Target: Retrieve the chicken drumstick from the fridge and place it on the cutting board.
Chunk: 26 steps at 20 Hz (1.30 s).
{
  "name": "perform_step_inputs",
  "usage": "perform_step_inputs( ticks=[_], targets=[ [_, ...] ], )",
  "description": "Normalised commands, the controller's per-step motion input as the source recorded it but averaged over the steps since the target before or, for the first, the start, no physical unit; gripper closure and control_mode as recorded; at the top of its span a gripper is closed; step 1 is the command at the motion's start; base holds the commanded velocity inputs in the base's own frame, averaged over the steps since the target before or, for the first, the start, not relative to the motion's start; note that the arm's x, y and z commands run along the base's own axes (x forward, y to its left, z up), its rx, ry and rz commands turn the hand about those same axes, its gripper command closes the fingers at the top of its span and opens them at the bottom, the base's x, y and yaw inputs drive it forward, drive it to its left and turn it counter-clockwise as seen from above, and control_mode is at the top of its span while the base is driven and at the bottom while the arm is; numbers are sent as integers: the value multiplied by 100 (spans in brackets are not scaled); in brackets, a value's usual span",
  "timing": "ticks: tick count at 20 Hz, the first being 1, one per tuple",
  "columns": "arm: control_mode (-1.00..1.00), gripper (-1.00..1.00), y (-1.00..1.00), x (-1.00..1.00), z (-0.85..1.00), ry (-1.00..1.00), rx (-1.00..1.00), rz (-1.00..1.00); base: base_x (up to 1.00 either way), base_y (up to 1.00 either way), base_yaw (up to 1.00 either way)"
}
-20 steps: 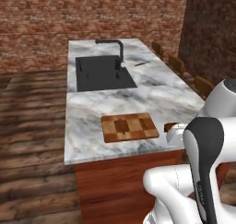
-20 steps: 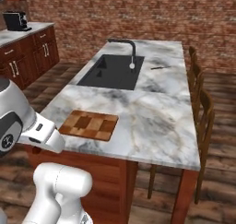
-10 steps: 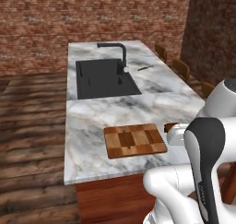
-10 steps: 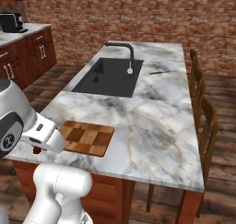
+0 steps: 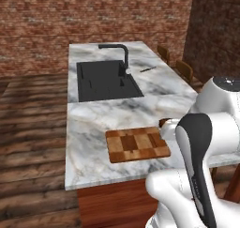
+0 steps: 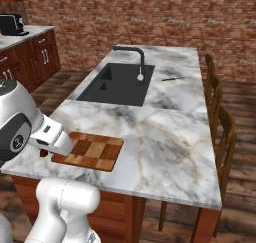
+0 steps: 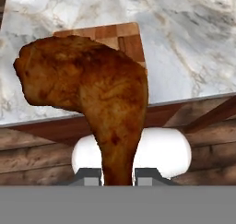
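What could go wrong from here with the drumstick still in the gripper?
1. The gripper holds the drumstick by its thin bone end alone, so the heavy thick end could swing or slip out.
2. The hand view shows floor below it and the board ahead, so a drop now would likely miss the board.
3. The board lies near the counter edge, so a low approach might catch that edge.

cutting board [image 6: 90, 151] lies at the marble counter's [image 6: 165, 142] near edge, sink [image 6: 117, 83] beyond.
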Motion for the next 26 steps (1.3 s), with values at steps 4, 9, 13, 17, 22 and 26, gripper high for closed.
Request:
perform_step_inputs(
  ticks=[4, 9, 13, 17, 22, 26],
  targets=[
    [-100, 100, 32, 92, -24, -6, 0, 0, 0, 0, 0],
    [-100, 100, 27, 99, -48, -2, 0, -4, 0, 0, 0],
    [-100, 100, 4, 64, -57, -11, 0, -8, 0, 0, 0],
    [-100, 100, -14, 42, -60, -5, 0, 2, 0, 0, 0],
    [-100, 100, -30, 32, -57, 9, 0, 13, 0, 0, 0],
    [-100, 100, -15, 41, -27, 15, 3, 5, 0, 0, 0]
  ],
)
